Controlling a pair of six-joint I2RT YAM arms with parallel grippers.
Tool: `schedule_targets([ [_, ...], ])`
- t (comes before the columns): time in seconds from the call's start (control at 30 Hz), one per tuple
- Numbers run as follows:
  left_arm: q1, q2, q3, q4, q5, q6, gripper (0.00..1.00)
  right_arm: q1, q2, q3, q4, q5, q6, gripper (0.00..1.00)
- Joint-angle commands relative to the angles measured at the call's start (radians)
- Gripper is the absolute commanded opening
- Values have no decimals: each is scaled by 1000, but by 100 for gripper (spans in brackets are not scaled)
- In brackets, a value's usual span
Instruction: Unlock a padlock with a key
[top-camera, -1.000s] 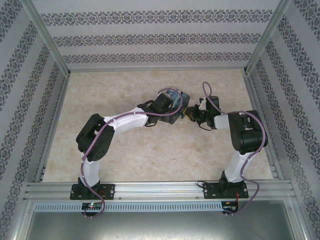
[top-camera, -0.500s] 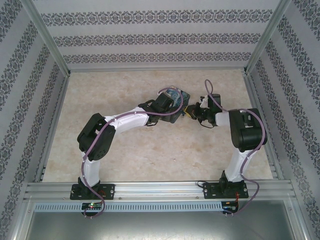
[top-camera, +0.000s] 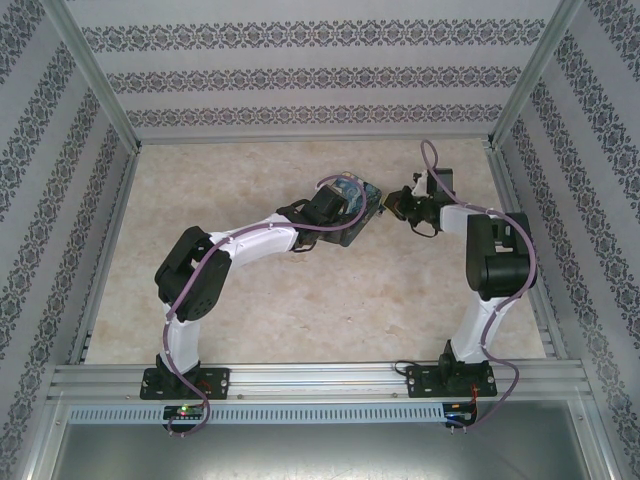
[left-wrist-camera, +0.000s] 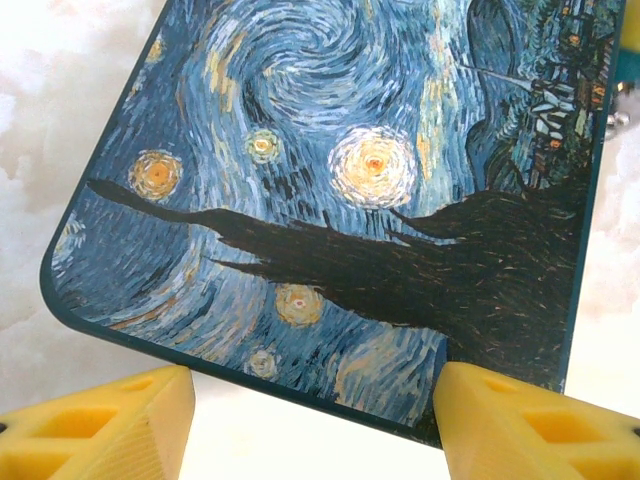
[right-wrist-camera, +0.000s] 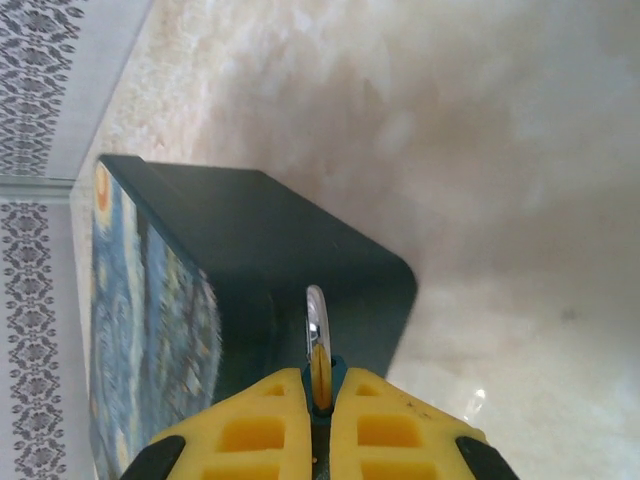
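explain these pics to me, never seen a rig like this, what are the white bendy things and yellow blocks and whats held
The white bendy things are two robot arms, the left arm and the right arm, bolted at the near edge of a pale table. The wide picture comes from a fixed camera overhead. The close-ups come from a camera on each wrist, where the yellow blocks are fingers. The left gripper stands open at the edge of a night-sky box. The right gripper is shut on a tiny thing with a silver loop, apparently the padlock, near the box.
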Motion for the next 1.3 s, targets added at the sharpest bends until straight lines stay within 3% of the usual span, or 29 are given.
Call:
schedule_targets([
  [0.0, -11, 109, -83, -343, 65, 64, 68, 6, -94, -73, -21, 19, -28, 0],
  [0.27, -10, 81, -41, -357, 72, 64, 79, 25, -294, -340, 7, 27, -3, 0],
  [0.63, -10, 16, 36, -396, 112, 65, 82, 18, -537, -637, -12, 113, 45, 1],
  [0.73, -11, -16, 42, -399, 127, 61, 82, 17, -576, -680, -23, 137, 53, 8],
  [0.9, -11, -79, 41, -399, 148, 48, 83, 6, -640, -721, -68, 169, 60, 32],
  [1.03, -10, -149, 33, -398, 151, 39, 84, -14, -734, -716, -154, 205, 70, 42],
  [1.27, 0, -306, 25, -412, 114, 36, 88, -55, -921, -641, -317, 237, 80, 73],
])
